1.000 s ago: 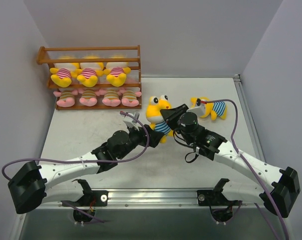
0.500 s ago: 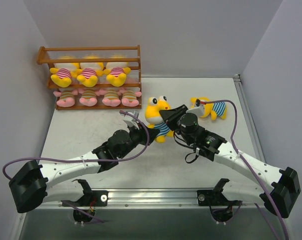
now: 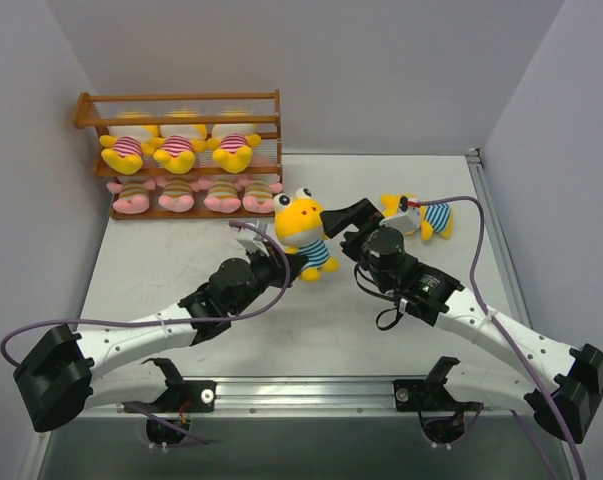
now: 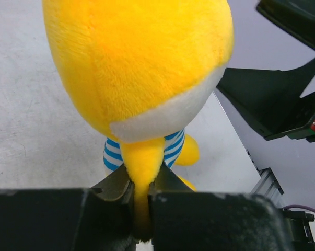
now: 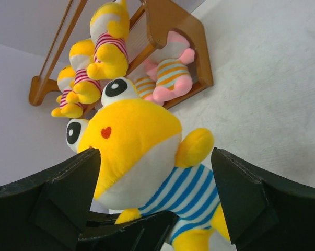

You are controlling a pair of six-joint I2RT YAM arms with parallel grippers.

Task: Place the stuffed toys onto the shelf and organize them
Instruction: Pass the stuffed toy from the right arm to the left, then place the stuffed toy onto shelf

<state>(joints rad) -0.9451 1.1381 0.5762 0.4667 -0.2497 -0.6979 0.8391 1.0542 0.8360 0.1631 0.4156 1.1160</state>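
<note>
A large yellow stuffed toy [image 3: 303, 226] in a blue-striped shirt is held upright just above the table. My left gripper [image 3: 289, 262] is shut on one of its yellow limbs [image 4: 141, 162], seen from behind the toy [image 4: 141, 63]. My right gripper [image 3: 349, 228] stands open just right of it. In the right wrist view its fingers [image 5: 68, 183] flank the toy [image 5: 136, 141] without touching it. A second blue-striped toy [image 3: 423, 216] lies on the table at the right. The wooden shelf [image 3: 181, 100] stands at the back left.
Three yellow toys in pink stripes [image 3: 178, 150] sit on the shelf's middle tier and several pink toys [image 3: 201, 194] on the bottom tier; the top tier is bare. The grey table [image 3: 181, 270] is bordered by a metal rail [image 3: 491, 230] on the right and walls behind.
My left gripper shut on the toy's limb and carried the toy a little left and back. My right gripper opened, let go of the toy and drew back to the right.
</note>
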